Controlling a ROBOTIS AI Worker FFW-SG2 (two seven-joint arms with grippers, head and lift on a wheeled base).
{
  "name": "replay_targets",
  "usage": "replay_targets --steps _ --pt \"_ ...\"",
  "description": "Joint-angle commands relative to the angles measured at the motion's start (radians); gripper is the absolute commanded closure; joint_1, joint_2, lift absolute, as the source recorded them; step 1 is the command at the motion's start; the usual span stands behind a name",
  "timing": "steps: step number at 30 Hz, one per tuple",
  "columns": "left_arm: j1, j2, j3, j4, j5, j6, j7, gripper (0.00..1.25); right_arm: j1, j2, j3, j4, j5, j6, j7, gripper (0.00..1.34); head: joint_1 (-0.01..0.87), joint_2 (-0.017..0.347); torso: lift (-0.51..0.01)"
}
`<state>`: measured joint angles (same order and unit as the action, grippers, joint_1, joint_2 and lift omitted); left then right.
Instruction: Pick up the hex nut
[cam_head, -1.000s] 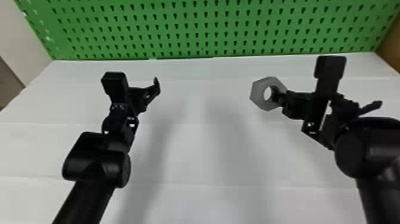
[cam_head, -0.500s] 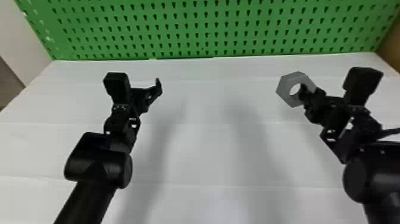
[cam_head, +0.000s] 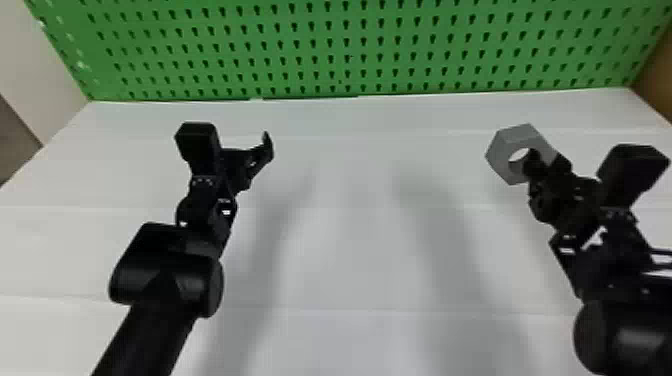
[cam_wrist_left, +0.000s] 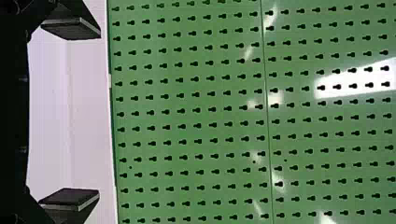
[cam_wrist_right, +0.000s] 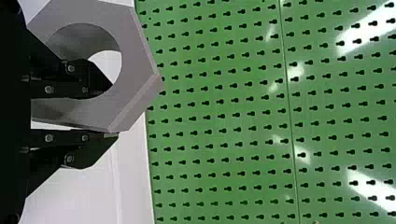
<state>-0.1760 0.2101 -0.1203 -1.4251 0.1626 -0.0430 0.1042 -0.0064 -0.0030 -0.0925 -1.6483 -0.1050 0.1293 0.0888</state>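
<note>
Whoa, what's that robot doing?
The robot's right gripper is holding a big gray hex nut, with one finger through its hole and the other outside. The nut looks lifted off the white table. The left gripper is open, with nothing in it.
</note>
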Motion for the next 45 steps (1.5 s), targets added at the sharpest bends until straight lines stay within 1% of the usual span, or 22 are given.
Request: replay_targets --steps 1,11,18,45 --pt "0.001 0.000 -0.002 0.000 0.000 0.000 0.000 0.09 0.005 0.004 -0.003 0.016 -0.002 -0.039 0.000 1.04 0.785 0.149 -0.086" --pt "0.013 0.000 0.007 0.000 0.005 0.000 0.000 0.09 0.008 0.004 -0.003 0.019 0.001 -0.060 -0.001 1.04 0.785 0.149 -0.086" --pt "0.016 -0.002 0.008 0.000 0.008 0.000 0.000 0.09 0.009 0.004 -0.004 0.018 0.018 -0.080 -0.001 1.04 0.785 0.149 -0.086" --pt "0.021 -0.006 0.018 -0.008 0.012 0.000 0.000 0.09 0.016 0.004 0.022 0.018 0.022 -0.082 -0.006 1.04 0.785 0.149 -0.086"
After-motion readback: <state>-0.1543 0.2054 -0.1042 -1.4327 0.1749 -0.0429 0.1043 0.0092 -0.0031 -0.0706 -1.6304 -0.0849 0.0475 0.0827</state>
